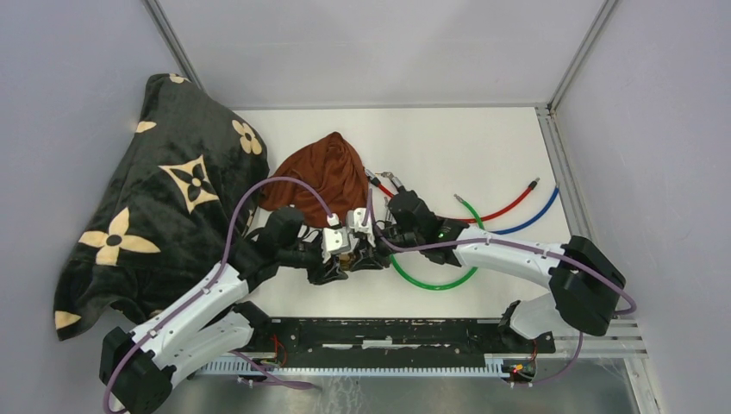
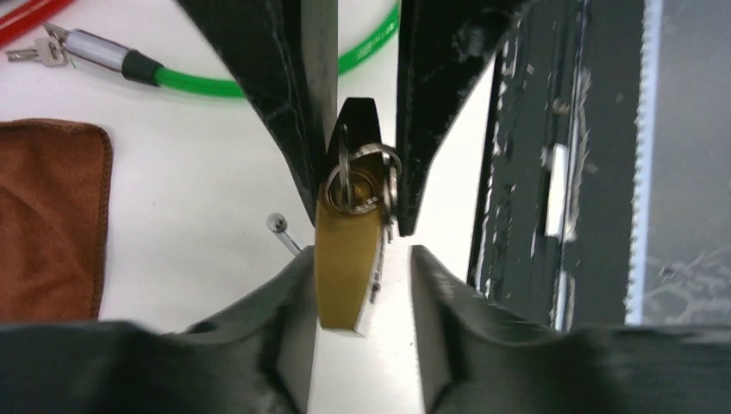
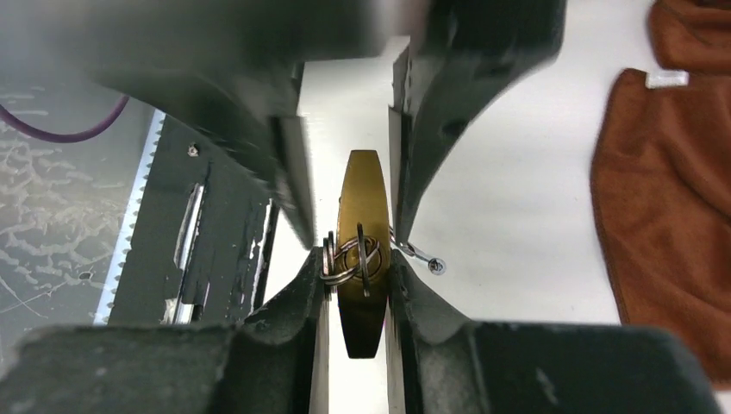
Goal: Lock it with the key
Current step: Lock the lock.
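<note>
A brass padlock [image 2: 349, 259] hangs at the table's middle between both grippers, also seen as padlock [image 3: 362, 185] and padlock [image 1: 349, 251]. A steel key [image 3: 364, 323] with steel rings [image 3: 349, 257] sits in its end. My right gripper [image 3: 358, 259] is shut on the padlock's body. My left gripper [image 2: 362, 259] stands open around the padlock body: its left finger touches the brass, its right finger stands apart. A thin steel rod tip [image 2: 278, 226] pokes out beside the padlock. From above, left gripper [image 1: 332, 250] and right gripper [image 1: 372, 246] face each other.
A brown cloth [image 1: 323, 172] lies just behind the grippers, a dark flower-patterned blanket [image 1: 164, 207] at the left. Green cable [image 1: 431, 280], red cable [image 1: 504, 207] and blue cable [image 1: 534, 220] lie at the right. A black rail [image 1: 388, 332] runs along the near edge.
</note>
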You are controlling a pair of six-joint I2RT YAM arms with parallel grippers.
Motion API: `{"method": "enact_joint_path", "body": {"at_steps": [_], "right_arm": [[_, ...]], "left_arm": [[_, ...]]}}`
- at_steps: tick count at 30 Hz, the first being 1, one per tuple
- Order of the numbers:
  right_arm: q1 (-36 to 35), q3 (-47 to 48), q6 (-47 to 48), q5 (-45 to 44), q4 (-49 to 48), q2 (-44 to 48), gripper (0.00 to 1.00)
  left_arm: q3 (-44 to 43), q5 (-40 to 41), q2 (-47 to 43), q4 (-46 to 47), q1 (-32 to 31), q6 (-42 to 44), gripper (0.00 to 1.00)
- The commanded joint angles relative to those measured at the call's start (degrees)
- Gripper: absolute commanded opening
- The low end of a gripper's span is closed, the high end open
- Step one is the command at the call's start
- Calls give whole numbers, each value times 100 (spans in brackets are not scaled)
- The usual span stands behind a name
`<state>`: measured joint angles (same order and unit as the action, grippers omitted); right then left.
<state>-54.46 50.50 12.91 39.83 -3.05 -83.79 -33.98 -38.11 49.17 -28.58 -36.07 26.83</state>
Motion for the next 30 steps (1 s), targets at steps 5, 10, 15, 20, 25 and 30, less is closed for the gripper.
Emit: {"method": "enact_joint_path", "body": {"at_steps": [5, 10, 15, 20, 25, 30], "right_arm": [[428, -707, -1135, -775, -1254, 1345, 0], [589, -1132, -1860, -1033, -1981, 2150, 0], [594, -1555, -2738, -1244, -3143, 2695, 0], [594, -1841, -3374, -1235, -4255, 2833, 0], [586, -1967, -3750, -1020, -4972, 2782, 0], [559, -1987, -3780, -904, -5018, 2831, 0]], "left_arm": [[132, 268, -860, 1597, -36, -1364, 75], [447, 710, -1593, 2345, -32, -1952, 80], [504, 715, -2101, 3217, -32, -2411, 80], [486, 603, -2144, 3294, -33, -2517, 80], [554, 546, -1924, 3363, -34, -2632, 78], [490, 515, -1569, 3363, -39, -2511, 73]]}}
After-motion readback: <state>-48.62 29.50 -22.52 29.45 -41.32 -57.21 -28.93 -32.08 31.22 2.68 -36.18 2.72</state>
